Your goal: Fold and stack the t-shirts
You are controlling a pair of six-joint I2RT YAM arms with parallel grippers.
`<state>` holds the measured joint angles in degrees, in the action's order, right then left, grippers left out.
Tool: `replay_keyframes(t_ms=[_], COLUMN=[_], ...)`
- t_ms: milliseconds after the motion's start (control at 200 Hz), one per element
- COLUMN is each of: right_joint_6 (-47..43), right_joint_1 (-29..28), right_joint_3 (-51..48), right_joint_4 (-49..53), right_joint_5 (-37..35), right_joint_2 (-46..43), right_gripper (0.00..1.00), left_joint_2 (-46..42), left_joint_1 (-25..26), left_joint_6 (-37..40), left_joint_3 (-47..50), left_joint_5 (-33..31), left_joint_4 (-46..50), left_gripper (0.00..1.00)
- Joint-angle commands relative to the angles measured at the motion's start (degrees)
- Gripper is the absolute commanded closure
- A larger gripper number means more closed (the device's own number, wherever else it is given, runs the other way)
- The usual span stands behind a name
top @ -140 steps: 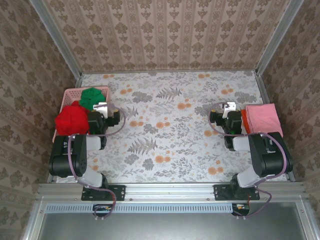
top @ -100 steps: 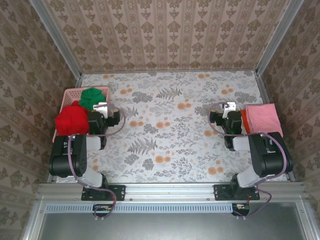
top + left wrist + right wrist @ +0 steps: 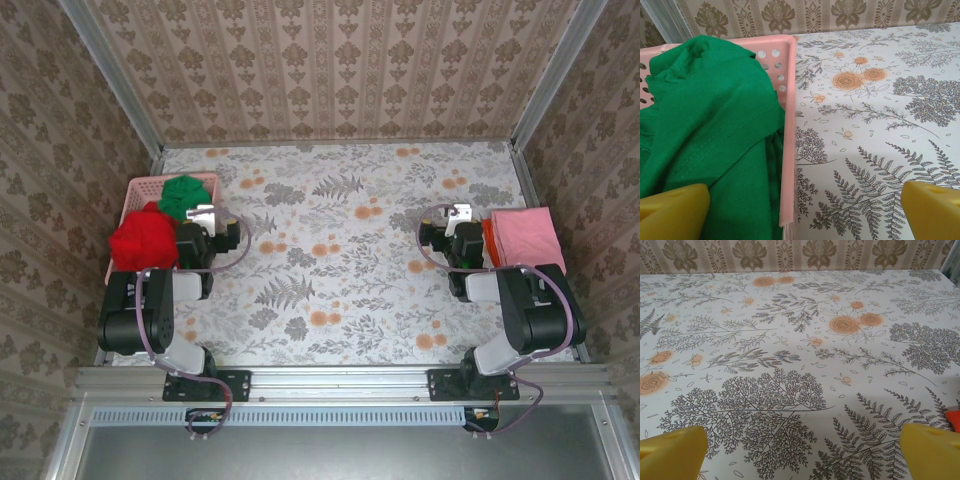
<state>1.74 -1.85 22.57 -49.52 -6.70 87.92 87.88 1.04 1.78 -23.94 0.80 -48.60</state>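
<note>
A green t-shirt [image 3: 182, 195] lies crumpled in the pink basket [image 3: 205, 180] at the left, and a bright red t-shirt [image 3: 143, 238] bulges over the basket's near end. At the right edge a folded pink t-shirt [image 3: 527, 236] rests on an orange one [image 3: 488, 240]. My left gripper [image 3: 205, 214] hovers beside the basket, open. In the left wrist view its yellow fingers [image 3: 672, 212] straddle the basket's right wall [image 3: 787, 125], with the green t-shirt [image 3: 705, 125] on the left. My right gripper [image 3: 458, 214] is open over bare tablecloth [image 3: 790, 365], just left of the stack; an orange corner [image 3: 954, 419] peeks in.
The flowered tablecloth [image 3: 340, 250] stretches between the two arms. Patterned walls with metal posts [image 3: 110, 70] enclose the table at back and sides. A metal rail [image 3: 340, 380] runs along the near edge by the arm bases.
</note>
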Motion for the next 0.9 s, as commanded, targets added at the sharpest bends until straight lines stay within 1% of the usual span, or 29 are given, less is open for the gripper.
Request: replay_keyframes(t_ms=[0,80,180,205,275,400,510,545,610,640,670,730,780,835,895], right_joint_6=[0.33,0.13,-0.06,-0.22,-1.12,-3.24,-4.55,-5.17,-6.23,-6.63,-6.99,-7.72,-8.31,-9.09,-9.35], right_joint_1=[0.17,0.18,0.15,0.17,0.05,-0.65,-1.90,-2.76,-5.07,-6.38,-7.83,-11.30,-14.47,-18.40,-22.37], right_joint_3=[0.93,1.50,1.69,1.77,2.25,4.48,7.92,9.21,11.87,13.24,14.67,17.54,19.82,22.19,24.48], right_joint_4=[1.97,4.87,8.80,9.84,13.64,21.83,29.32,31.43,35.10,36.65,38.13,40.41,41.83,42.76,42.88], right_joint_5=[0.70,0.55,0.84,1.18,2.18,4.85,8.25,9.01,10.00,10.52,10.89,11.20,11.13,10.49,9.85], right_joint_2=[-1.77,-4.13,-7.79,-10.44,-14.36,-21.32,-25.70,-26.65,-27.77,-28.10,-28.22,-27.96,-27.33,-26.27,-24.79], right_gripper=[0.00,0.00,0.00,0.00,0.00,0.00,0.00,0.00,0.00,0.00,0.00,0.00,0.00,0.00,0.00], left_joint_2=[-0.83,-3.40,-8.83,-10.49,-15.37,-23.92,-30.39,-32.26,-35.01,-35.70,-36.32,-36.68,-36.80,-36.64,-35.83], left_joint_1=[0.51,2.42,4.78,5.43,7.09,9.94,11.16,11.31,11.26,10.84,9.81,6.50,3.57,0.31,-3.56], left_joint_6=[1.56,3.28,5.35,5.93,6.45,6.88,2.06,-0.53,-7.72,-10.78,-13.11,-16.58,-19.32,-21.68,-23.26], left_joint_3=[0.90,1.65,1.80,1.57,0.29,-3.81,-8.41,-10.18,-14.09,-15.89,-18.15,-21.46,-23.25,-24.63,-25.57], left_joint_5=[-2.63,-4.60,-6.71,-7.20,-8.91,-10.18,-12.17,-14.41,-21.95,-25.06,-26.03,-24.73,-23.83,-22.81,-20.27], left_joint_4=[0.26,0.72,5.03,6.27,12.05,25.37,37.46,41.95,51.28,55.87,60.45,67.57,71.43,73.93,75.73], left_gripper=[0.00,0.00,0.00,0.00,0.00,0.00,0.00,0.00,0.00,0.00,0.00,0.00,0.00,0.00,0.00])
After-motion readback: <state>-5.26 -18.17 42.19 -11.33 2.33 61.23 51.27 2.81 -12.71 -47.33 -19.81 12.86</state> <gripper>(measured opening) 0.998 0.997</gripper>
